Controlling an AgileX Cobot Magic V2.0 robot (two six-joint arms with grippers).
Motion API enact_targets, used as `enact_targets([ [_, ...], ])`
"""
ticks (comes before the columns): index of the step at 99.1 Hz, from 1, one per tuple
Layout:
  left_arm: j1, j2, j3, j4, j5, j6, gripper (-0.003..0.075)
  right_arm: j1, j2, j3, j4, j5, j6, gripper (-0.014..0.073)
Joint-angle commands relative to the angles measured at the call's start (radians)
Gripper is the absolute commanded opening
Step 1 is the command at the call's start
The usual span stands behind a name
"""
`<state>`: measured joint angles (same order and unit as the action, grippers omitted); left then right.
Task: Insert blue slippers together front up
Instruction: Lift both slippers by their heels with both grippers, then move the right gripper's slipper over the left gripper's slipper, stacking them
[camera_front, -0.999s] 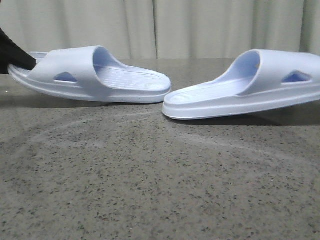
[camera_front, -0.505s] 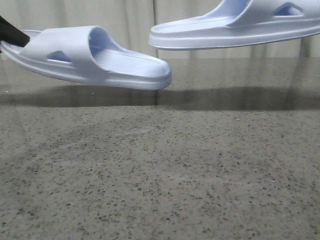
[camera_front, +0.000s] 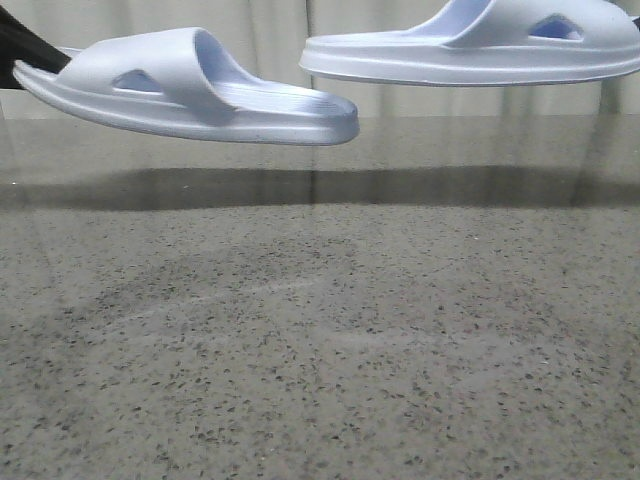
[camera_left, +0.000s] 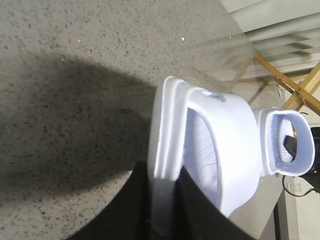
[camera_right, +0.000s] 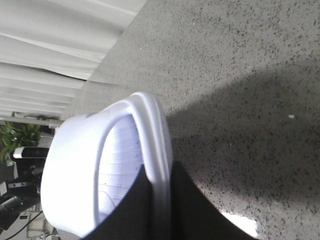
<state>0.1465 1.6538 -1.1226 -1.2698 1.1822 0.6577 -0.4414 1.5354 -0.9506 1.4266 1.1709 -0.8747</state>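
Slippers hang in the air above the speckled table (camera_front: 320, 340), well clear of their shadows. The left slipper (camera_front: 190, 88) sits at upper left of the front view, tilted, with the left gripper (camera_left: 162, 220) clamped on its sole edge. The right slipper (camera_front: 480, 50) floats level at upper right, higher; the right gripper (camera_right: 160, 210) pinches its rim.
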Motion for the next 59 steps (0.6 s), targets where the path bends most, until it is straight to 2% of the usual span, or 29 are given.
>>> enact_targets([
  [1,-0.025,-0.045,-0.028,-0.071,0.087,-0.033,0.0015,0.001,-0.010,-0.030,0.099,0.083,-0.030,-0.0107],
  [30,-0.033,-0.045,-0.028,-0.071,0.087,-0.056,0.0015,0.011,0.037,-0.030,0.102,0.080,-0.060,-0.0107],
  [59,-0.033,-0.045,-0.028,-0.071,0.087,-0.058,0.0015,0.125,0.091,-0.030,0.101,0.041,-0.102,-0.0107],
])
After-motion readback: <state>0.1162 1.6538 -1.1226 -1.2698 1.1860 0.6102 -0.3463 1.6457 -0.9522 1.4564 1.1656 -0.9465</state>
